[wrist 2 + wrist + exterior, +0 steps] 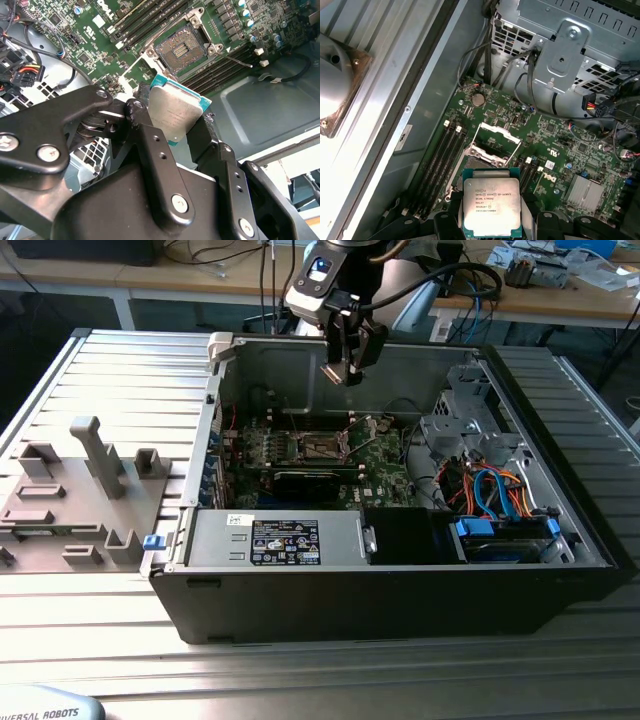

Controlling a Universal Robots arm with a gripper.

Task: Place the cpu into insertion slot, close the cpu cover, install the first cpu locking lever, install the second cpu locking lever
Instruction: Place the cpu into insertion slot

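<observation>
One gripper around one cpu

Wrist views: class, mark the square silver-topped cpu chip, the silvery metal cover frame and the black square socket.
Square silver-topped cpu chip [491, 207], first wrist view: metal top.
Silvery metal cover frame [499, 130], first wrist view: end bar.
Black square socket [181, 48], second wrist view: pin field.

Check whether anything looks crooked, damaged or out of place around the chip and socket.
Nothing stands out. The tool grips the cpu by its edges above the board; the cpu cover stands raised, and in the second wrist view the socket is empty.
</observation>
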